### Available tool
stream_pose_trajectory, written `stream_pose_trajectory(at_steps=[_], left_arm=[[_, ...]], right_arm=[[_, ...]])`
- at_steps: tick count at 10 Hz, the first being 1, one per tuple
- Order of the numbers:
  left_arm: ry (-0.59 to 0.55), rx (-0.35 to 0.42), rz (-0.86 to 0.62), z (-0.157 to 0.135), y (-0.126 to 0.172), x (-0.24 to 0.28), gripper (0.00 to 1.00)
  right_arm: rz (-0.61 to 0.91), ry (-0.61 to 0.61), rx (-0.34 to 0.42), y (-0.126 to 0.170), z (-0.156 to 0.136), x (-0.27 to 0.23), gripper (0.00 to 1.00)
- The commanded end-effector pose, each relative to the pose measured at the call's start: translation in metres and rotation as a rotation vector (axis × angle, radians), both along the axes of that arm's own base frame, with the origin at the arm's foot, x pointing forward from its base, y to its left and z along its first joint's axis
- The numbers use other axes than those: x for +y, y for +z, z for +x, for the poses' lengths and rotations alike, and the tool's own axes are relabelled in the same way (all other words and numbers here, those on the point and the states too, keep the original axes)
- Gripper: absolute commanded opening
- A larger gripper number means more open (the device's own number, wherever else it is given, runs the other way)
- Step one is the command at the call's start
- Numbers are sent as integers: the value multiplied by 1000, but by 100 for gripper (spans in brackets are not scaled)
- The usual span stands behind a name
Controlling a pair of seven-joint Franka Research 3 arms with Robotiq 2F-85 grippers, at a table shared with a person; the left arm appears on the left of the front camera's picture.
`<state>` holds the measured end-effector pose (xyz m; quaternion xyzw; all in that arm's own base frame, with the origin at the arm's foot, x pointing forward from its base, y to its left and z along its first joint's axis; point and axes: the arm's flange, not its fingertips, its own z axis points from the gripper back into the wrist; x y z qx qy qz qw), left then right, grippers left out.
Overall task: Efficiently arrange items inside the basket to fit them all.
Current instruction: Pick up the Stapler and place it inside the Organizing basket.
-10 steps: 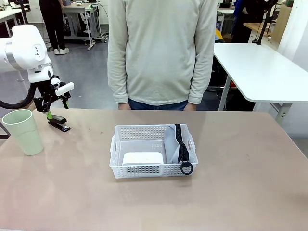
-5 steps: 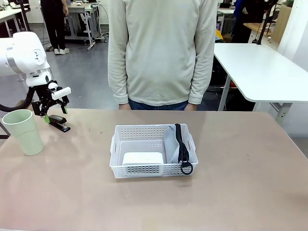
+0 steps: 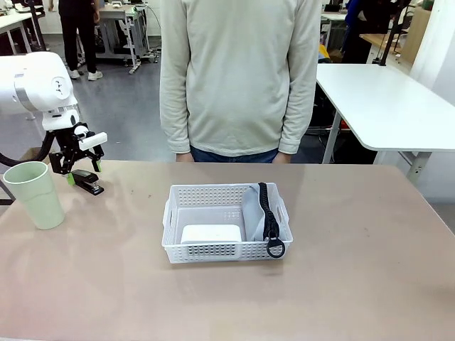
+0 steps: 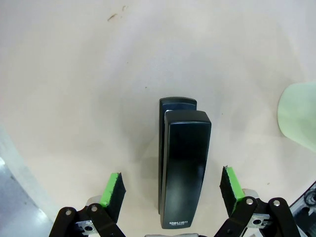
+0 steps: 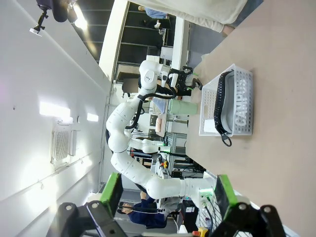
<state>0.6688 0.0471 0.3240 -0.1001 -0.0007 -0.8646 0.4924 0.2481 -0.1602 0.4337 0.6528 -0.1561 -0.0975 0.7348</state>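
One stapler [image 3: 89,183], one cup [image 3: 34,194] (outside basket [image 3: 213,251])

Left arm [image 3: 37,79]: enters from the left edge in the front view, white wrist housing held high and the wrist bent over. The left gripper [image 3: 84,172] hangs below it, pointing down and a little forward.

Left wrist view: left gripper's jaws are spread wide, green pads [image 4: 112,186] well apart, neither pad in contact.

Right gripper [image 5: 169,191]: right wrist view is rolled about a quarter turn. Black fingers [image 5: 94,217] rise from the bottom edge, jaws spread wide, not gripping.

Same view, farther off: left arm as a chain of white links arching over to its gripper.
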Motion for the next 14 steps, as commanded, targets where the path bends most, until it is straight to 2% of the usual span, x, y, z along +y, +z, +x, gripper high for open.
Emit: stream_pose_trajectory(at_steps=[1, 2, 3, 4, 5, 6, 7, 13, 14], left_arm=[[17, 17, 24, 6, 3, -2, 100], [16, 30, 24, 7, 1, -2, 100], [18, 34, 36, 7, 2, -2, 40], [17, 33, 45, 6, 1, -2, 40], [17, 31, 48, 7, 1, -2, 0], [20, 30, 51, 8, 0, -2, 38], [22, 24, 54, 8, 0, -3, 0], [34, 3, 30, 8, 3, -2, 0], [104, -26, 13, 10, 10, 1, 0]], right_arm=[[24, -11, 2, 6, 0, 2, 100], [24, -11, 2, 6, 0, 2, 100], [24, -11, 2, 6, 0, 2, 100], [24, -11, 2, 6, 0, 2, 100], [24, -11, 2, 6, 0, 2, 100], [24, -11, 2, 6, 0, 2, 100], [24, -11, 2, 6, 0, 2, 100], [24, -11, 2, 6, 0, 2, 100], [24, -11, 2, 6, 0, 2, 100]])
